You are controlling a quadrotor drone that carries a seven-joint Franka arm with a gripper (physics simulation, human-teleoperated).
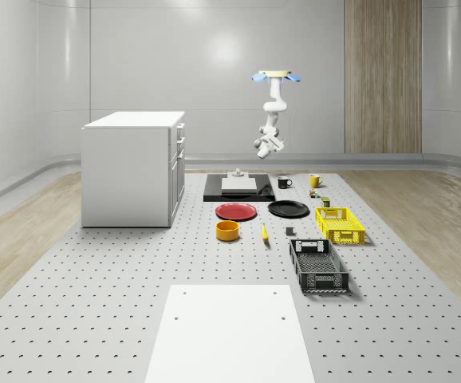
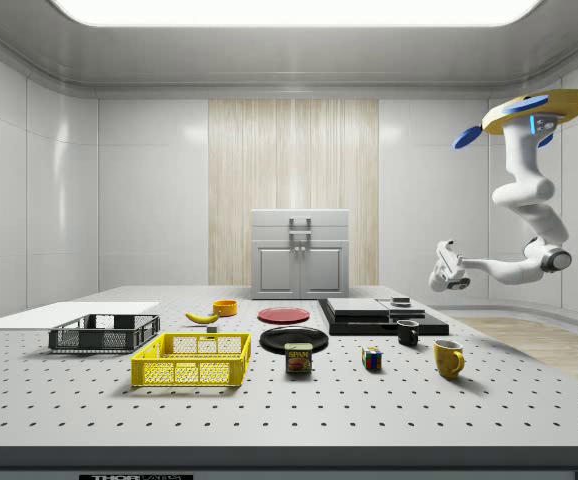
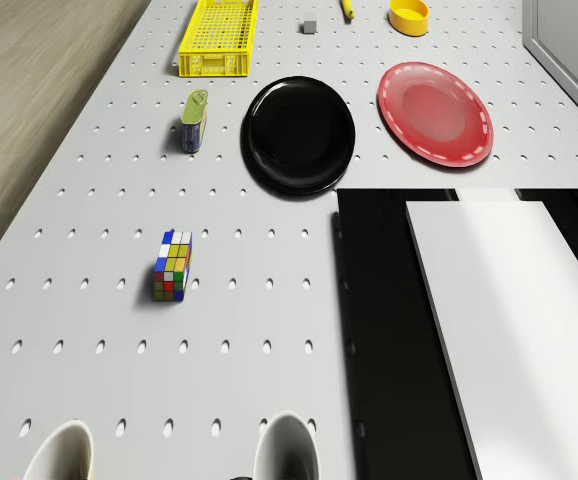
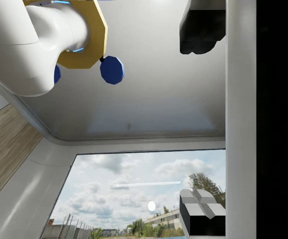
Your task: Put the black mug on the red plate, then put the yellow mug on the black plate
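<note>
Drone (image 2: 535, 110) hovers high over the far end of the table (image 1: 95, 287), behind the mugs; arm folded below it. Gripper (image 2: 447, 268) hangs well above the table, above and behind the black slab (image 1: 214, 191), holding nothing. In the wrist view the two dark fingertips (image 4: 201, 27) stand wide apart with empty space between.

Black mug (image 1: 283, 182) stands upright on the table just beside the slab. Yellow mug (image 1: 314, 180) stands upright near it, apart. Red plate (image 1: 236, 211) and black plate (image 1: 288, 209) lie side by side nearer the camera, both bare.

Judgement: black mug looks rigid, light, likely glazed and slippery, breakable if dropped. Best hold is across the rim wall, one finger inside, one outside, away from the handle. Set down gently, centred on the red plate.
</note>
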